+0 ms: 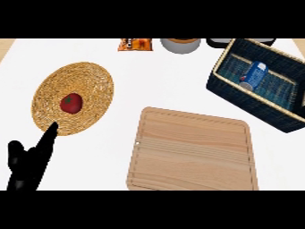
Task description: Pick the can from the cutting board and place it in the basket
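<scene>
Blue-and-white metal can [254, 74]: cylindrical, lying on its side inside the basket [247, 105], tilted along the basket floor, with one end towards the far wall. The printing on the can is too small to read.

Basket: rectangular, dark navy weave on the outside walls, pale straw-coloured rim, a cut-out handle at the right end. It stands at the right of the table [154, 76], set at an angle.

Cutting board [193, 152]: light wood with straight grain, rounded corners and a shallow groove round the edge. It lies flat, just beside the basket's near corner and apart from the can.

Round mat [82, 80]: coiled straw, coarse texture, at the left of the table. A smooth red rounded item [71, 103], possibly a tomato, sits on it.

Left hand [24, 167]: black, at the lower left, one finger extended and the others curled, holding nothing; one fingertip reaches the mat's near edge.

Far edge: an orange packet [135, 44] and a grey round container [180, 45], both partly cut off.
</scene>
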